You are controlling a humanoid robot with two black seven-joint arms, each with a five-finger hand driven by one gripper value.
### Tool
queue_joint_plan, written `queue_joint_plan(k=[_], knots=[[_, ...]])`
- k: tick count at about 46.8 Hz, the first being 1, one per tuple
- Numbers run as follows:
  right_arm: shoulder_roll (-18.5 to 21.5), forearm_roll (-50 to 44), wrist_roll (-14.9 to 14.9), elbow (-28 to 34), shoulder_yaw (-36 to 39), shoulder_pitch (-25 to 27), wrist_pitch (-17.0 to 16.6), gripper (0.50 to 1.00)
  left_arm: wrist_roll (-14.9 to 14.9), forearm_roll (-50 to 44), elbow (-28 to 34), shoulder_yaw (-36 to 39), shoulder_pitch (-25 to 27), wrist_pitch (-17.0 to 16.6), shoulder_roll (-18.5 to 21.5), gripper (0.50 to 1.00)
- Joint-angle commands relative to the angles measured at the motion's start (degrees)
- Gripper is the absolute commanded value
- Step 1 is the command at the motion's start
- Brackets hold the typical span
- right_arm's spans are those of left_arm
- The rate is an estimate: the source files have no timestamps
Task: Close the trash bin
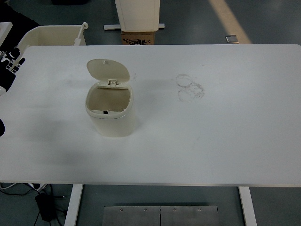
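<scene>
Cream bin [112, 117] set open on a white worktop [211, 141].
Its lid [107, 69] is raised behind the opening; no hand is touching it.

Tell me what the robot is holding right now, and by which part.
Nothing. No hand is on the trash bin; it stands alone with its lid open.

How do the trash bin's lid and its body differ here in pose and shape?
The lid stands upright, hinged at the back rim; the bin body sits flat on the table. The lid is a thin rounded flap; the body is a deep open tub. Both are cream plastic.
</scene>
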State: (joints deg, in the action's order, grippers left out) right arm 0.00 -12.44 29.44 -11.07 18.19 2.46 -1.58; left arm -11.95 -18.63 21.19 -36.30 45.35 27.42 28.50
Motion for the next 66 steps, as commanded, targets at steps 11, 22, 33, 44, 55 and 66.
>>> queue_joint_plan(k=[11, 22, 33, 44, 55, 66], knots=[[0.0, -0.04, 0.0, 0.0, 0.0, 0.0, 0.0, 0.991, 0.0, 0.0, 0.0, 0.0, 0.0, -0.08, -0.12, 1.0], [0.0, -0.04, 0.0, 0.0, 0.0, 0.0, 0.0, 0.991, 0.0, 0.0, 0.0, 0.0, 0.0, -0.08, -0.12, 1.0], [0.0, -0.04, 0.0, 0.0, 0.0, 0.0, 0.0, 0.993, 0.0, 0.0, 0.0, 0.0, -0.09, 0.0, -0.12, 1.0], [0.0, -0.04, 0.0, 0.0, 0.0, 0.0, 0.0, 0.991, 0.0, 0.0, 0.0, 0.0, 0.0, -0.08, -0.12, 1.0], [0.0, -0.04, 0.0, 0.0, 0.0, 0.0, 0.0, 0.991, 0.0, 0.0, 0.0, 0.0, -0.09, -0.17, -0.2, 1.0], [0.0, -0.04, 0.0, 0.0, 0.0, 0.0, 0.0, 0.991, 0.0, 0.0, 0.0, 0.0, 0.0, -0.17, -0.2, 1.0]])
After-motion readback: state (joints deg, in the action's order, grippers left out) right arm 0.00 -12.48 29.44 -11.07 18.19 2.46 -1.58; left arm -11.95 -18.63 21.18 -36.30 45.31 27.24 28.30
